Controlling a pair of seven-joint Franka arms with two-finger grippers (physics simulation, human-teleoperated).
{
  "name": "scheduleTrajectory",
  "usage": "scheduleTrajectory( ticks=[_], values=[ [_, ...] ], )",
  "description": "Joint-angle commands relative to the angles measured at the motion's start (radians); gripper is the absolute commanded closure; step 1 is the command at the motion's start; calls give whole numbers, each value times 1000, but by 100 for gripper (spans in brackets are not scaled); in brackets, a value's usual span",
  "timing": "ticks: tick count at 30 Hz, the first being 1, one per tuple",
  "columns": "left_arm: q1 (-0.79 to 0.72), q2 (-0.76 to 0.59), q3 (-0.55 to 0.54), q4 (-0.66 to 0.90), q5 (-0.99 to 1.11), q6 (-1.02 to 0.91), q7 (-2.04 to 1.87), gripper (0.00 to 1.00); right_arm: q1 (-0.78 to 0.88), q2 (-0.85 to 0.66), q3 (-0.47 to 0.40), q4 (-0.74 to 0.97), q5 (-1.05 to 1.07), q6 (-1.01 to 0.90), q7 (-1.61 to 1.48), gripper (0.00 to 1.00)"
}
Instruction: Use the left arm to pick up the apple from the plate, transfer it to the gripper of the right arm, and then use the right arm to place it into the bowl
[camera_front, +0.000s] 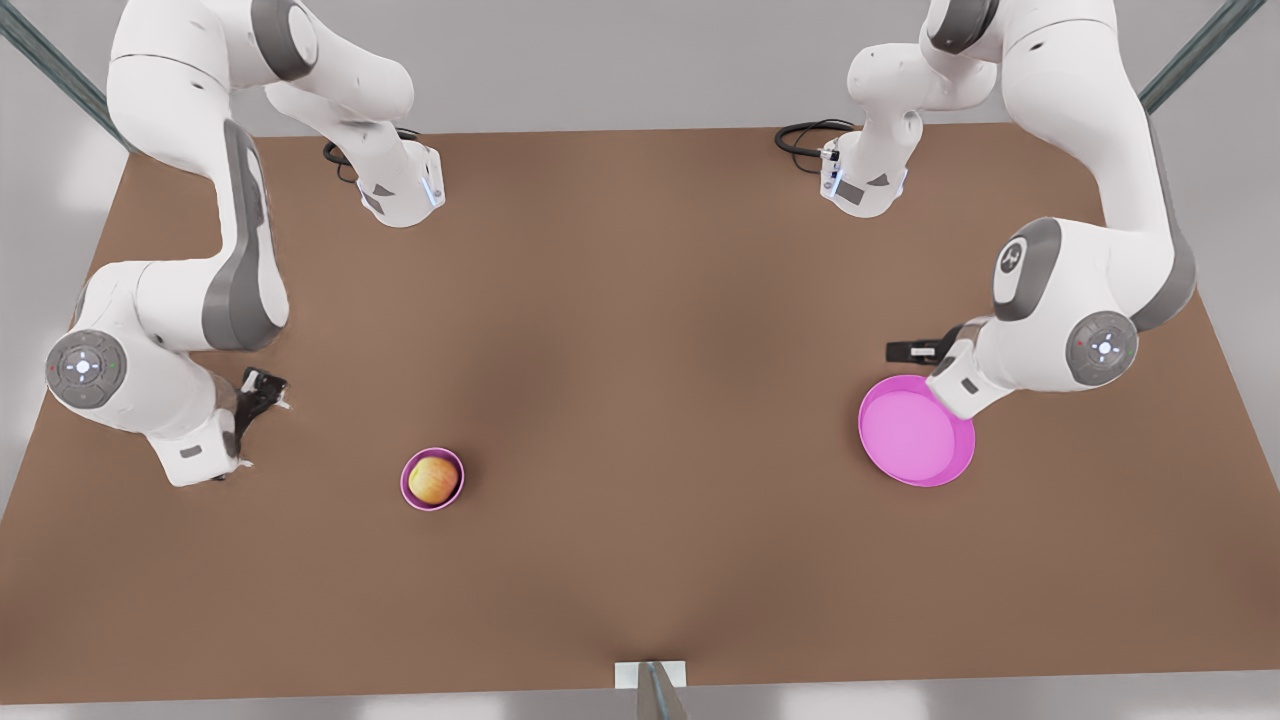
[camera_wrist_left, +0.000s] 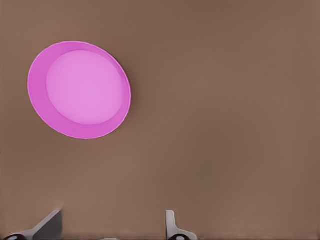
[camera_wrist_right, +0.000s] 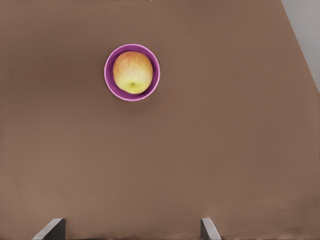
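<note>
A yellow-red apple (camera_front: 433, 479) (camera_wrist_right: 132, 71) sits inside the small deep pink bowl (camera_front: 404, 483) (camera_wrist_right: 107, 76) on the brown table, toward the front view's left. The wide pink plate (camera_front: 915, 432) (camera_wrist_left: 85, 87) lies empty at the front view's right. My left gripper (camera_front: 900, 351) (camera_wrist_left: 112, 227) hovers just beyond the plate's far rim, open with nothing between its fingers. Well to the front view's left of the bowl, my right gripper (camera_front: 270, 386) (camera_wrist_right: 131, 229) is open and holds nothing.
Both arm bases stand at the table's far edge, each with a black cable (camera_front: 805, 135) beside it. A small white bracket (camera_front: 650, 675) sits at the middle of the near edge. Bare brown tabletop (camera_front: 650, 400) stretches between bowl and plate.
</note>
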Motion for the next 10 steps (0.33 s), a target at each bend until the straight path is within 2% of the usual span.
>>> scheduleTrajectory(
  ticks=[1, 10],
  values=[
    [0, 0, 0, 3, 2, -60, -43, 0, 4, -57, -16, -5, 64, -211, 1114, 0],
    [0, 0, 0, 3, 2, -60, -44, 0, 4, -133, -27, -35, 64, -237, 1108, 0]
  ],
)
